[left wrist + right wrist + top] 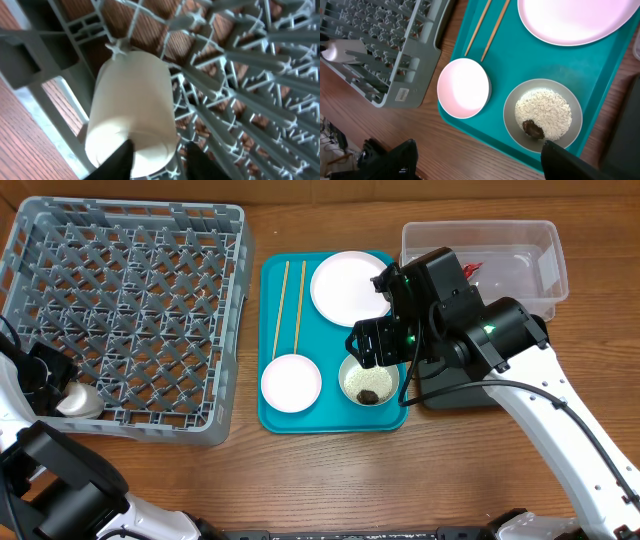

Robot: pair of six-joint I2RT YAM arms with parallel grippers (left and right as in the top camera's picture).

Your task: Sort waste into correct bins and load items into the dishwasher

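Observation:
The grey dish rack (130, 210) fills the left. A small white cup (77, 400) lies on its side at the rack's near-left corner (131, 105). My left gripper (160, 162) is right behind it, fingers parted, the right finger apart from the cup. On the teal tray (330, 420) are two chopsticks (290, 305), a white plate (347, 287), a pinkish bowl (291, 383) and a bowl of rice (369, 380) with a brown lump (533, 129). My right gripper (482, 165) hangs open and empty over the tray's right side. The red wrapper (473, 270) lies in the clear tub (520, 230).
The black tray (455, 395) sits right of the teal tray, mostly under my right arm. Bare wooden table runs along the front. No paper scrap shows.

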